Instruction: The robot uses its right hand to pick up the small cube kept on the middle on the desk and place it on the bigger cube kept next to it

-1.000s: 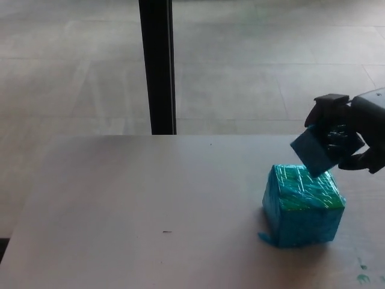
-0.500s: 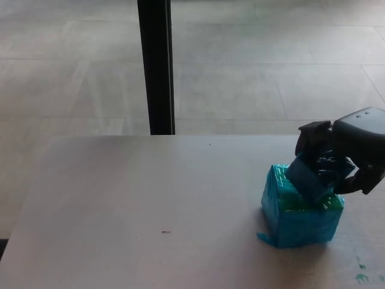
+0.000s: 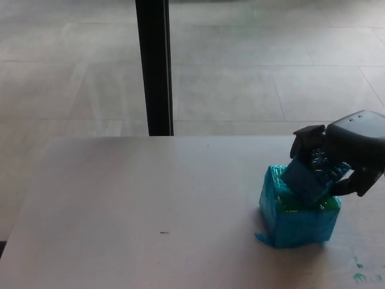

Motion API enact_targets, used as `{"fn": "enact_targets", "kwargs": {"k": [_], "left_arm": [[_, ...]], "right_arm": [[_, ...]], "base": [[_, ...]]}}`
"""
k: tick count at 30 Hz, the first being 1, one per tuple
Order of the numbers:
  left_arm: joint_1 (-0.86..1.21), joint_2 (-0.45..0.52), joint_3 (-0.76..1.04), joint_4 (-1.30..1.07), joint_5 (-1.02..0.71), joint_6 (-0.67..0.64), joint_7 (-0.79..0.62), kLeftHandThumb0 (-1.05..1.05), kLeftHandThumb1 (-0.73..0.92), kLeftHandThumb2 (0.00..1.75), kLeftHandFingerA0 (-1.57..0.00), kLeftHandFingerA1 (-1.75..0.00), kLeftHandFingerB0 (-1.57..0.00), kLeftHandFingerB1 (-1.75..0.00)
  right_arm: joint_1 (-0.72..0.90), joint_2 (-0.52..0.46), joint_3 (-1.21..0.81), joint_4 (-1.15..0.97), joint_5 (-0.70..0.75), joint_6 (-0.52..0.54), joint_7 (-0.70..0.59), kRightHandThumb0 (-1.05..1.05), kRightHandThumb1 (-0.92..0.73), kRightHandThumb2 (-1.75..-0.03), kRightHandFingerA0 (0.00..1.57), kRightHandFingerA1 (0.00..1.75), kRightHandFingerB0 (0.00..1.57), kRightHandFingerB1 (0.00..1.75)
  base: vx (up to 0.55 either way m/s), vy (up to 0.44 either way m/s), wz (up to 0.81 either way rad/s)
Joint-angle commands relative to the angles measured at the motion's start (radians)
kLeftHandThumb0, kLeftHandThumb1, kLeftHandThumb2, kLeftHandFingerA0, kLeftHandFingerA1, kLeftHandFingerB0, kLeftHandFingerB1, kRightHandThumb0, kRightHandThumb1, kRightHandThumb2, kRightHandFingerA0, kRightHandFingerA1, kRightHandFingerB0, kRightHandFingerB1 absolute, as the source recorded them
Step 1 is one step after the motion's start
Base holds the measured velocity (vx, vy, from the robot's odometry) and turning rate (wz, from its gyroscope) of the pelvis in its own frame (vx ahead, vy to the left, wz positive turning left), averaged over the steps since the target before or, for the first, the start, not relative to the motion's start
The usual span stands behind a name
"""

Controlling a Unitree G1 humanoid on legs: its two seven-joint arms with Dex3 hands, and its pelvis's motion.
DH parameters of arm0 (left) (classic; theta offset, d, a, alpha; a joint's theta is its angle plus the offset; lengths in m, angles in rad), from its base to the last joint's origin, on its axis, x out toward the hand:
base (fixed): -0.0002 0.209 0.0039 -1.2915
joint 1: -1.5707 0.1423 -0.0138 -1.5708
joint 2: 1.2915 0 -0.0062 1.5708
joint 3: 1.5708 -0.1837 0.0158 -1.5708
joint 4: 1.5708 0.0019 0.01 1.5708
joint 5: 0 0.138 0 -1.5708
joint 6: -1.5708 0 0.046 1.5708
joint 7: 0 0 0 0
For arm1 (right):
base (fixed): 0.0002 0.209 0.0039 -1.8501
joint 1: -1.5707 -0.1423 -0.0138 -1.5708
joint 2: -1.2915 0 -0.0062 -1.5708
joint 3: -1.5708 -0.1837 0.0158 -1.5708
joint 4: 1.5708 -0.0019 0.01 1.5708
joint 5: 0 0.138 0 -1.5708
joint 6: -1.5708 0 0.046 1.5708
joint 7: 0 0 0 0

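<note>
While the robot's right hand (image 3: pixel 341 155) reaches in from the right edge of the head view, its black fingers (image 3: pixel 308 141) are closed around the small dark blue cube (image 3: pixel 307 180), gripping it from above and behind. The small cube is tilted, one corner pointing down, and its lower part meets the top face of the bigger cube wrapped in shiny turquoise foil (image 3: pixel 298 220); whether it rests its weight there or only touches cannot be told. The hand hangs just above and slightly to the right of the bigger cube, its grey shell partly hiding the thumb side.

The bigger cube sits on the pale beige counter (image 3: pixel 138 205), toward the right part of the surface, with a small flap of turquoise foil sticking out at its lower left corner. A few faint green smudges (image 3: pixel 360 274) mark the counter to the lower right of the bigger cube, and a tiny dark speck (image 3: pixel 163 232) lies well to its left. Beyond the counter's far edge, up and left of the bigger cube, a black upright post (image 3: pixel 153 66) stands on a grey tiled floor (image 3: pixel 258 72). The left hand does not show.
</note>
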State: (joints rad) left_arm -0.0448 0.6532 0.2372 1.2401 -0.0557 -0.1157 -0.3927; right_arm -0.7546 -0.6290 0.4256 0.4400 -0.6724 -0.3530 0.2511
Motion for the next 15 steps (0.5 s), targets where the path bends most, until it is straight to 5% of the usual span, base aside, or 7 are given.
{"fn": "enact_targets", "kwargs": {"k": [1, 2, 3, 4, 8, 10, 15], "left_arm": [[0.001, 0.021, 0.006, 0.003, -0.002, 0.008, -0.006, -0.72, 0.7, 0.61, -0.39, -0.62, -0.52, -0.52], [0.003, 0.024, 0.0, 0.001, 0.004, 0.005, -0.011, -0.71, 0.72, 0.62, -0.38, -0.6, -0.49, -0.49], [0.003, 0.025, -0.014, 0.005, 0.021, -0.008, 0.001, -0.71, 0.73, 0.62, -0.39, -0.58, -0.48, -0.45], [0.002, 0.024, -0.007, 0.005, 0.012, 0.001, 0.002, -0.72, 0.71, 0.61, -0.4, -0.62, -0.55, -0.53], [0.001, 0.026, -0.005, 0.006, 0.005, 0.006, -0.011, -0.71, 0.7, 0.61, -0.39, -0.62, -0.5, -0.49], [-0.003, 0.026, 0.006, 0.005, -0.006, 0.016, -0.011, -0.71, 0.68, 0.61, -0.47, -0.67, -0.62, -0.61], [-0.001, 0.029, 0.0, 0.007, 0.003, 0.008, -0.016, -0.72, 0.7, 0.61, -0.39, -0.6, -0.52, -0.49]], "right_arm": [[0.026, 0.022, 0.026, -0.025, -0.038, 0.05, 0.056, -0.33, -0.73, -0.62, 0.66, 1.18, 0.39, 0.38], [0.03, 0.021, 0.024, -0.04, -0.039, 0.068, 0.072, -0.38, -0.71, -0.61, 0.52, 0.82, 0.21, 0.34], [0.035, 0.013, 0.024, -0.059, -0.049, 0.084, 0.082, -0.48, -0.61, -0.58, 0.19, 0.46, 0.02, 0.27], [0.042, -0.002, 0.028, -0.08, -0.079, 0.08, 0.061, -0.79, -0.44, -0.75, 0.0, 0.02, 0.0, 0.0], [0.049, -0.036, 0.028, -0.121, -0.1, 0.069, 0.071, -0.86, -0.45, -0.55, 0.0, 0.0, 0.0, 0.0], [0.054, -0.041, 0.02, -0.133, -0.093, 0.062, 0.075, -0.86, -0.43, -0.55, 0.0, 0.0, 0.0, 0.0], [0.05, -0.053, 0.017, -0.181, -0.094, 0.09, 0.144, -0.81, -0.43, -0.54, 0.0, 0.0, 0.0, 0.0]], "base": [[0.0, 0.0, 0.0], [0.0, 0.0, 0.0], [0.0, 0.0, 0.0], [0.0, 0.0, 0.0], [0.0, 0.0, 0.0], [0.0, 0.0, 0.0], [0.0, 0.0, 0.0]]}}
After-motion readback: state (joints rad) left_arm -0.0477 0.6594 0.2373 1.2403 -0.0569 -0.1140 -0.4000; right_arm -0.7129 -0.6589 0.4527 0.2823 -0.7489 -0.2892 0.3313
